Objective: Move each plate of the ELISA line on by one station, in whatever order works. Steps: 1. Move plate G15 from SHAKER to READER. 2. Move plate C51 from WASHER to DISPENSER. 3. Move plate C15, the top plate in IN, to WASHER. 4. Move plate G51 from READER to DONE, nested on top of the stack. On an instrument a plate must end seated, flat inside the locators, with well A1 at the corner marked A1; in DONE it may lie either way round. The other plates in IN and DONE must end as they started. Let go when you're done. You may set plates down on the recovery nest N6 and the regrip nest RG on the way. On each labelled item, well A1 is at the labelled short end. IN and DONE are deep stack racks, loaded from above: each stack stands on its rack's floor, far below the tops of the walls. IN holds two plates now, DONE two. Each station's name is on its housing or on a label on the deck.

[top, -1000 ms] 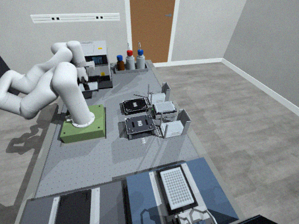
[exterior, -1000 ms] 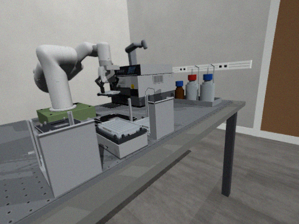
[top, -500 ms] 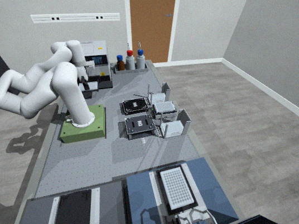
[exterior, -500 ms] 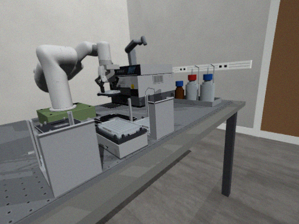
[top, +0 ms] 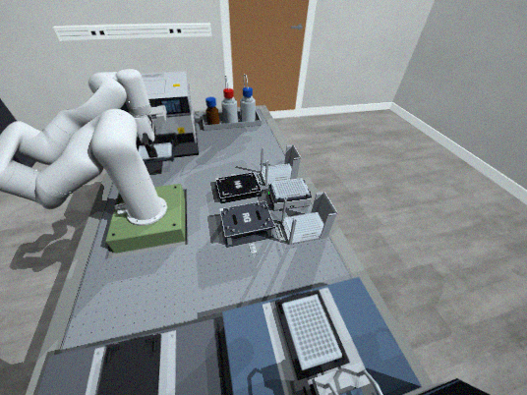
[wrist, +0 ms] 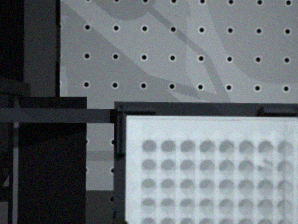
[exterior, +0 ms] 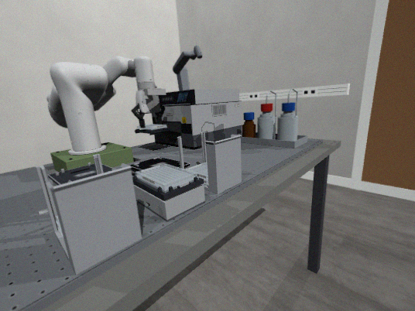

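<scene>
The gripper (exterior: 142, 121) is pinching a well plate (exterior: 152, 128) on the instrument's tray (exterior: 144, 131) at the deck's far end, risking a tilt if its locators are catching.

A white well plate (wrist: 210, 170) fills the lower right, framed by a dark carrier edge (wrist: 118, 150). Beyond lies the perforated grey tabletop (wrist: 170, 50); dark housing (wrist: 45, 160) at left.
</scene>
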Robot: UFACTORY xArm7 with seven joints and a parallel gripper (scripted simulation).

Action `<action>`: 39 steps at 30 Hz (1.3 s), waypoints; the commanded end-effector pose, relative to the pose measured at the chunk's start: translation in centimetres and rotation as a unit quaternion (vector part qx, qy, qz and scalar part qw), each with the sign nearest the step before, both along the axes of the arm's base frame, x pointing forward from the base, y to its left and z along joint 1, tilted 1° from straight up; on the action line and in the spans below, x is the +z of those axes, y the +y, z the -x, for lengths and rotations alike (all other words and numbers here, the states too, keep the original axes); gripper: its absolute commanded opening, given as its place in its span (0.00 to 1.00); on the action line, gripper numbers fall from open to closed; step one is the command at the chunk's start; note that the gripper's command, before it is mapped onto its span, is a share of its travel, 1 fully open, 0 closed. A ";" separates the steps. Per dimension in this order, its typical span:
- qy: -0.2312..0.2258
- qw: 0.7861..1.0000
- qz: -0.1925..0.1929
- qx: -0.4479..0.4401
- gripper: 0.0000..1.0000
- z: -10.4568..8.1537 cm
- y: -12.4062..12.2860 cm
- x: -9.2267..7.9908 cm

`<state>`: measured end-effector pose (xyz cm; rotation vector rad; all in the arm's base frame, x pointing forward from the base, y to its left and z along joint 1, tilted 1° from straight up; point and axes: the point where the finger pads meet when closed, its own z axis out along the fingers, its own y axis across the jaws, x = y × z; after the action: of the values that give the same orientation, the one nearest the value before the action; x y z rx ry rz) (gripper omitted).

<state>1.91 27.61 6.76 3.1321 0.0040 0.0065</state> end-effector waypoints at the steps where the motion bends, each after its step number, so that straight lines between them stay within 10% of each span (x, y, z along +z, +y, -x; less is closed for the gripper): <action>1: 0.000 1.000 -0.001 0.000 0.00 0.0 0.0 0.1; 39: 0.000 1.000 -0.001 0.000 0.00 0.0 0.1 3.1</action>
<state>1.90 27.64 9.44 3.1323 0.0038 0.0067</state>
